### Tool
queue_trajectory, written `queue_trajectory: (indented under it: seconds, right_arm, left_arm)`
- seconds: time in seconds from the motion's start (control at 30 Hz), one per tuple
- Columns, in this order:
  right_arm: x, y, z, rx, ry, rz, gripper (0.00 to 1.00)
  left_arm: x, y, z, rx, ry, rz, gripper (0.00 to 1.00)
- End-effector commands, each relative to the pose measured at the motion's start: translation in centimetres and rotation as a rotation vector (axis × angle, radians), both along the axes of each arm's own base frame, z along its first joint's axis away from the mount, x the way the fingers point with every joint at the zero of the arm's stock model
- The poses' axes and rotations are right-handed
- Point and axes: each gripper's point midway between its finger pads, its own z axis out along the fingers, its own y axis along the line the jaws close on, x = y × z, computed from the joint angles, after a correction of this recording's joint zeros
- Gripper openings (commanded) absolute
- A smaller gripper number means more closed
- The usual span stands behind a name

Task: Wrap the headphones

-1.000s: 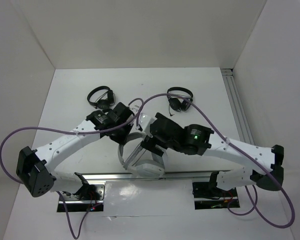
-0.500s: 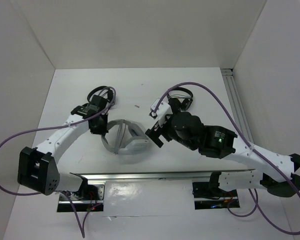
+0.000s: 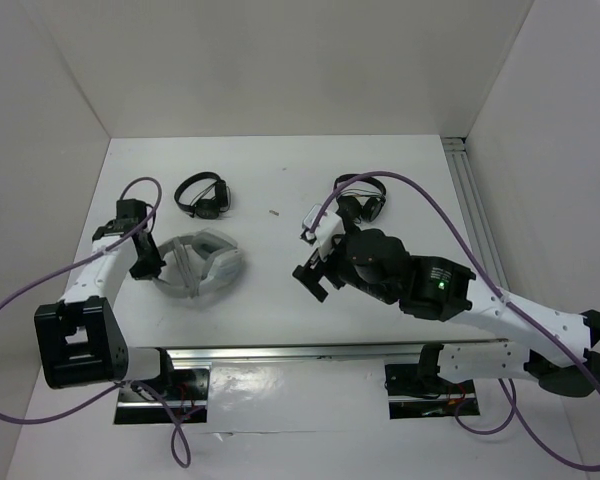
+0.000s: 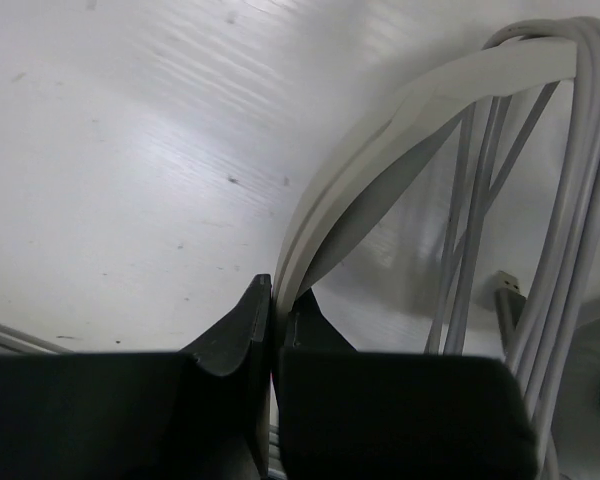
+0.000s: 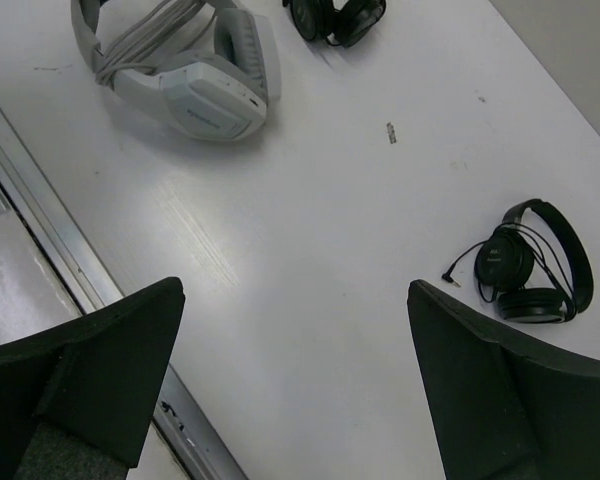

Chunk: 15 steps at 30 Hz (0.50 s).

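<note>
Left pincer [image 4: 272, 300] is clamped on the headband [image 4: 380, 130] of the headphones [image 3: 205, 265]. It looks stiff, so it's a good handle. The looped cable [image 4: 570, 200] looks floppy and might slip. Right pincer [image 5: 295, 340] is spread wide, empty.

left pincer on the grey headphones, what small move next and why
Probably open the left pincer and let go: it is shut on the headband, the cable already loops around that band, the headphones lie on the table, and the right pincer hangs open, apart.
</note>
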Motion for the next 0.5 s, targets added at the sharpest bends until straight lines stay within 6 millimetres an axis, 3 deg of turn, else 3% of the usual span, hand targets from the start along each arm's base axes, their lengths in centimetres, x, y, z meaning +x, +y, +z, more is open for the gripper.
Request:
queue_trajectory:
  seconds: [0.0,0.03,0.17,0.2,0.23,0.37,0.47]
  right_arm:
    - [-0.4,0.2,2.0,0.083,-0.024,0.03,1.0]
    - [-0.6,0.3,1.9,0.085,-0.019,0.043,1.0]
    - [-1.0,0.4,2.2,0.098,-0.016,0.065,1.0]
    - [-1.0,0.4,2.2,0.098,-0.016,0.065,1.0]
    - [-1.0,0.4,2.2,0.098,-0.016,0.065,1.0]
    - [-0.8,0.3,1.8,0.088,-0.015,0.056,1.0]
    - [-0.9,0.6,1.9,0.088,-0.011,0.066,1.0]
  left_arm:
    - [1.4,1.5,1.6,0.024,-0.095,0.09,0.0]
    - [1.1,2.2,1.1,0.029,-0.079,0.13,0.0]
    - [1.0,1.2,-1.1,-0.031,0.0,0.102,0.03]
    - [1.0,1.2,-1.3,-0.033,0.009,0.102,0.08]
    - [0.6,1.5,-1.4,-0.019,0.02,0.121,0.24]
    - [0.8,1.9,-0.1,0.004,-0.026,0.14,0.5]
    - [0.7,1.9,0.7,0.036,-0.047,0.149,0.54]
